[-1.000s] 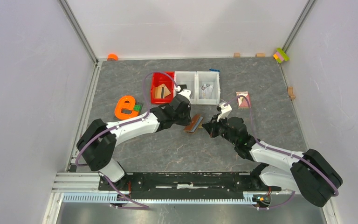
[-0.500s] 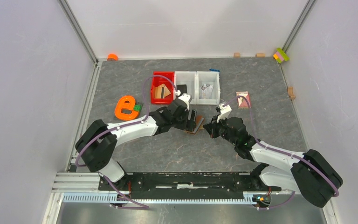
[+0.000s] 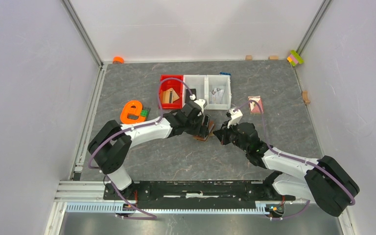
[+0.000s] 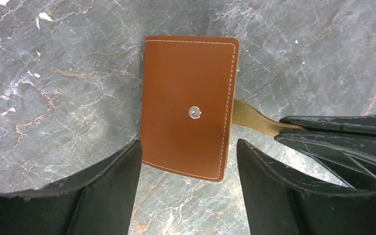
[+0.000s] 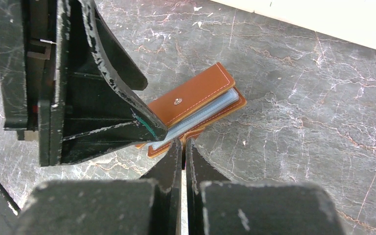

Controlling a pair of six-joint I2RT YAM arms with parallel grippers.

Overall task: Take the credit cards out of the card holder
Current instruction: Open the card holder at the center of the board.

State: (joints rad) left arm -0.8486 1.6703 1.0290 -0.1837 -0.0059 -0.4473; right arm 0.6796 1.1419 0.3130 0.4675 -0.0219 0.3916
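The card holder [image 4: 190, 105], a brown leather wallet with a metal snap stud, lies folded on the grey marbled table. My left gripper [image 4: 188, 147] is open, with one finger on each side of the wallet's near edge. The tan snap tab [image 4: 254, 119] runs out of the wallet's right side, and my right gripper [image 5: 182, 142] is shut on it. Pale grey-blue lining [image 5: 203, 116] shows between the covers in the right wrist view. The credit cards are hidden. From above, both grippers meet at the card holder [image 3: 207, 134] mid-table.
A red bin [image 3: 164, 91] holding tan pieces and two white bins [image 3: 207, 90] stand just behind the grippers. An orange letter shape [image 3: 132, 112] lies to the left. A pink-red picture card [image 3: 256, 104] lies to the right. Small blocks [image 3: 295, 58] sit along the far edge.
My left gripper has opened wide and moved lower, so it now sits over the card holder. The right arm has held still on the tab.
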